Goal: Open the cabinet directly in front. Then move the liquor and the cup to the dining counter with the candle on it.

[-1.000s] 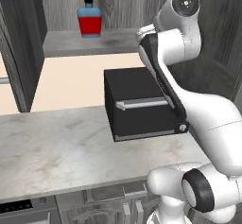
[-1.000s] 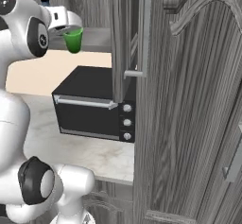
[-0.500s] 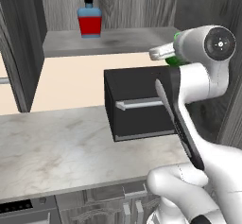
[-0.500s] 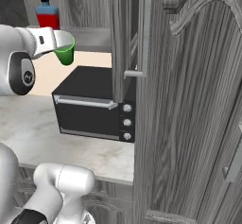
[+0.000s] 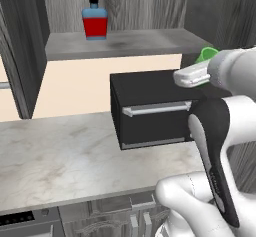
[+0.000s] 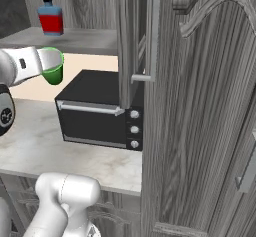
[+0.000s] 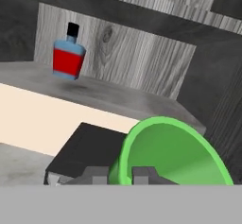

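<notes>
The green cup (image 7: 170,153) is held at its rim, with my gripper (image 7: 125,175) shut on it. It hangs in the air above the black microwave, out in front of the cabinet shelf; the cup (image 6: 53,72) shows under the white hand, and its edge (image 5: 205,54) peeks out behind the hand. The liquor (image 5: 95,21) stands upright on the open cabinet's shelf (image 5: 130,43), at the left, apart from the gripper; the bottle (image 6: 51,18) (image 7: 69,57) is untouched. The cabinet door (image 6: 200,106) is swung open. The dining counter and the candle are out of view.
A black microwave (image 5: 150,112) (image 6: 97,113) sits on the marble counter (image 5: 65,156) below the shelf. The open right door and its bar handle (image 6: 152,31) stand close on the right. The left door (image 5: 20,51) is open at the left edge.
The arm has swung away from the shelf, carrying the green cup lower and out over the microwave. The liquor has stayed where it was.
</notes>
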Tool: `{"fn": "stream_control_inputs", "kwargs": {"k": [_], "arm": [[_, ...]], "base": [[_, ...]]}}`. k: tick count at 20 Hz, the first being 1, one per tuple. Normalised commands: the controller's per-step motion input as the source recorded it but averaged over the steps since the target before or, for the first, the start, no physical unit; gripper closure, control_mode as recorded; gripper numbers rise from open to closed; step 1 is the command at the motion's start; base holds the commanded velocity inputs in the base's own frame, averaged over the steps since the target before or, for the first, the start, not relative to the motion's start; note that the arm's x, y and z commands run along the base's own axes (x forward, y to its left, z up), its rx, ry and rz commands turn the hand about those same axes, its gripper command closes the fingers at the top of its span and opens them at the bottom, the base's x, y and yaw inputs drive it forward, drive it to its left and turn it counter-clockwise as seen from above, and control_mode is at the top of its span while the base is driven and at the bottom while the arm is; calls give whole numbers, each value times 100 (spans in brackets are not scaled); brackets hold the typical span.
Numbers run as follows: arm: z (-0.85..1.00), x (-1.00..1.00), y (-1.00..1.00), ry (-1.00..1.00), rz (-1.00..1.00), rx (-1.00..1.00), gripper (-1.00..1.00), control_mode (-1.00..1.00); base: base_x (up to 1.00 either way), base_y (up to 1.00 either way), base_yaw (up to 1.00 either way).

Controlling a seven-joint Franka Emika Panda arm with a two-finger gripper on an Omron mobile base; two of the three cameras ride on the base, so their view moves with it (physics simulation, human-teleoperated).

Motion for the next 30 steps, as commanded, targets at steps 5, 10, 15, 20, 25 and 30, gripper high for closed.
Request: {"fn": "stream_control_inputs", "kwargs": {"k": [5, 10, 15, 20, 25, 30], "arm": [[-2, -81, 2, 3, 6, 0, 100, -100], [-10, -51, 9, 4, 4, -1, 100, -100], [-4, -3, 0, 1, 0, 0, 100, -100], [0, 0, 0, 0, 0, 0, 100, 100], [0, 0, 0, 0, 0, 0, 100, 100], [0, 0, 0, 0, 0, 0, 100, 100]], "base": [[0, 0, 0], [0, 0, 0], [0, 0, 0], [0, 0, 0], [-11, 0, 12], [-42, -1, 30]]}}
